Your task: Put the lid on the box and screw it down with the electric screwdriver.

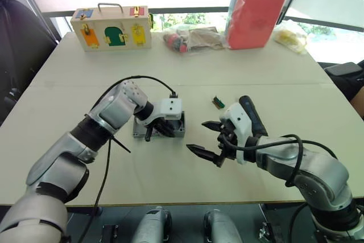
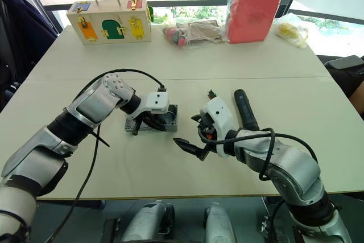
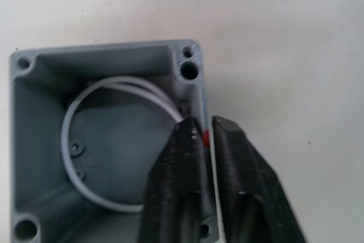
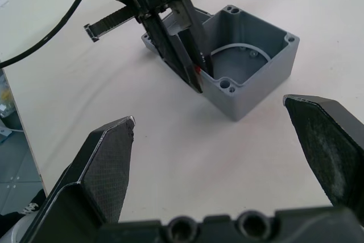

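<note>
Left eye view puts the right gripper [image 1: 209,138] nearest, low and right of centre in the frame, its two black fingers spread wide with nothing between them; the right wrist view confirms the wide gap, with bare table [image 4: 170,140] between the pads. Just left of it, at frame centre, sits the box [image 1: 181,129], open-topped and grey, with a thin white wire loop [image 3: 71,140] curled on its floor and screw holes in its corners. The left gripper [image 1: 157,131] reaches down onto the box, and the left wrist view shows its fingers [image 3: 182,180] clamped on one side wall, one inside and one outside, right at the small red mark [image 3: 205,138]. Behind the right gripper's white housing, right of centre, the electric screwdriver [image 1: 252,115] lies on the table, dark and slim, with a small green block [image 1: 218,102] near it. Along the upper edge of the frame stand a wooden case with colourful doors [image 1: 112,28] at upper left, a clear bag of oddments [image 1: 190,38] at top centre, and a red case in plastic wrap [image 1: 256,15] at upper right. No writing or brand is legible anywhere.
</note>
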Controlling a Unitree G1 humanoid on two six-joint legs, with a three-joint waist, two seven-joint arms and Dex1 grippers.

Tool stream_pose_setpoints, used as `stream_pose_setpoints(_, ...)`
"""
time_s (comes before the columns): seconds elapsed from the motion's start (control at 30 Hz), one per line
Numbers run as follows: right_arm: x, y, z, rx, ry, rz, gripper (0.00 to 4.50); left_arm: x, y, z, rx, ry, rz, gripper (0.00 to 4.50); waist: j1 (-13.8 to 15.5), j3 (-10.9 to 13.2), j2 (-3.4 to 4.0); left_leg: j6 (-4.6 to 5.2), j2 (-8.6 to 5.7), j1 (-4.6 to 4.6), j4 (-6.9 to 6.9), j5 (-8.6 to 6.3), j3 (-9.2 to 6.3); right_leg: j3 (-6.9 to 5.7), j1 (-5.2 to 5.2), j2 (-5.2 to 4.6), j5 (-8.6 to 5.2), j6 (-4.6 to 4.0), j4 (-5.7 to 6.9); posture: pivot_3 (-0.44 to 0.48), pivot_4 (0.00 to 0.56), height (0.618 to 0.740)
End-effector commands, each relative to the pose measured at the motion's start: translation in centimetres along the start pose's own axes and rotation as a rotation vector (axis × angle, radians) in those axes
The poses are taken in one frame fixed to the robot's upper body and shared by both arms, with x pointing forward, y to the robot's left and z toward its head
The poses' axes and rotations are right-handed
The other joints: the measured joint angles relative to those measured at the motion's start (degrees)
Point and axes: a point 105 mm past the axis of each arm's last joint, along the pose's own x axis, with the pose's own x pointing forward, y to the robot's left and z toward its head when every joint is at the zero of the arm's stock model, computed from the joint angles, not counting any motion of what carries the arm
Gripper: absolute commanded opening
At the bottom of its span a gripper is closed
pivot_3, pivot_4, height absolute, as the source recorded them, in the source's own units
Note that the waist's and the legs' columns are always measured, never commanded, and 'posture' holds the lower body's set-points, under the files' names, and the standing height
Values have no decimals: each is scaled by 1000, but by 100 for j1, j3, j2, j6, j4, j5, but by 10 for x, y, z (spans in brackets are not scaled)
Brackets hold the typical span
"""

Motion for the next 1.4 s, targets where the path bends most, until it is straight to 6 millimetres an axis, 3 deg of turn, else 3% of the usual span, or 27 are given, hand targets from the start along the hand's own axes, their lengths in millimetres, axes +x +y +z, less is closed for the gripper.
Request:
stream_pose_setpoints(0.03,-4,3,11,-30,-46,-2,4500,1,-3,-2,32,15,-20,61,-6,0,0,4,0,-1,7,-2,0,0,0,0,0,0,2,0,150,740)
stream_pose_setpoints(0.3,-11,19,4,-25,-23,105,4500,-15,-2,20,293,-87,-109,61,3,0,0,29,-1,-4,61,-18,-1,1,7,-8,-13,15,39,0,150,740)
stream_pose_setpoints(0.43,-14,23,0,-25,-3,128,4500,-13,-6,29,391,-120,-177,61,6,1,-1,33,-3,-8,65,-21,-1,1,7,-11,-13,14,36,0,150,740)
stream_pose_setpoints(0.87,-23,27,-8,16,13,89,4500,5,14,16,548,-3,-249,61,-1,2,-3,40,-5,-15,71,-25,-1,0,3,-13,-12,16,37,0,150,740)
stream_pose_setpoints(0.97,-23,28,-8,22,12,86,4500,5,17,14,546,2,-251,751,-2,2,-3,42,-5,-15,71,-26,-1,0,2,-13,-12,16,37,0,150,740)
stream_pose_setpoints(1.03,-23,28,-8,23,10,89,4500,3,18,14,534,-5,-245,1482,-3,2,-3,42,-5,-15,71,-26,-1,0,2,-13,-12,16,37,0,150,740)
stream_pose_setpoints(1.13,-22,30,-5,19,4,111,4500,-12,23,22,469,-44,-204,2577,-2,3,-4,42,-4,-16,71,-26,-1,0,1,-13,-12,16,38,0,150,740)
stream_pose_setpoints(1.3,-29,37,19,16,-65,246,4500,-90,23,38,246,-181,-63,2577,-70,9,-8,42,-1,-29,71,-26,-2,3,-18,-12,-12,17,46,0,150,740)
stream_pose_setpoints(1.4,-29,39,30,-7,-83,308,4500,-125,15,30,69,-185,15,2577,-151,8,-5,42,0,-33,70,-26,-6,5,-22,-10,-18,24,53,0,150,740)
